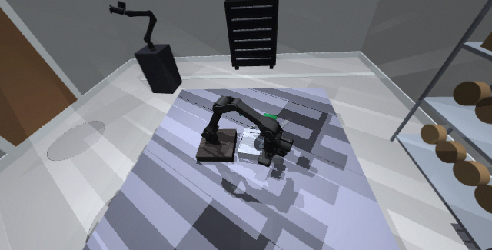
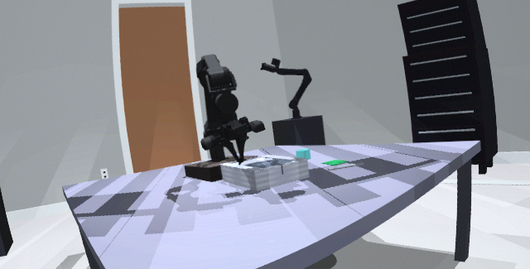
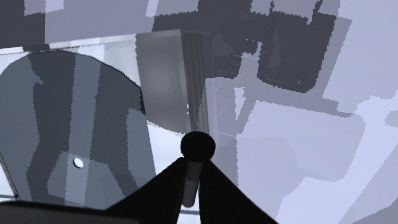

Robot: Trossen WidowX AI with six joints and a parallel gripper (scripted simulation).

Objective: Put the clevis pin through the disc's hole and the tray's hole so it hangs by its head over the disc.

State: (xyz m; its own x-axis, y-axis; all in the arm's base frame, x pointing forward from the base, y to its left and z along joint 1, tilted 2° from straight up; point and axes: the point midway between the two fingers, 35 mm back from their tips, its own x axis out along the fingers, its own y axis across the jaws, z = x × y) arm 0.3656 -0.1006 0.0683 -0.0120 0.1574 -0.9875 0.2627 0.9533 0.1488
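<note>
My gripper [image 2: 241, 161] [image 3: 193, 166] is shut on the clevis pin [image 3: 198, 145]. The pin's round dark head is toward the wrist camera, and its shank runs down between the fingers. The fingertips are over the near side of the steel tray [image 2: 265, 180] [image 1: 246, 150], close to its wall in the wrist view. The aluminium disc [image 3: 100, 95] [image 1: 259, 142] lies inside the tray, left of the pin in the wrist view. Its small middle hole [image 3: 78, 162] shows bright, to the left of the pin. Whether the tray's pin hole is under it, I cannot tell.
The arm stands on a dark brown board [image 1: 217, 151] [image 2: 204, 172] beside the tray. A green flat piece [image 1: 270, 116] [image 2: 334, 162], a thin pale strip [image 2: 345, 166] and a cyan block [image 2: 302, 153] lie beyond the tray. A second arm stands on a pedestal [image 1: 158, 69] off the table.
</note>
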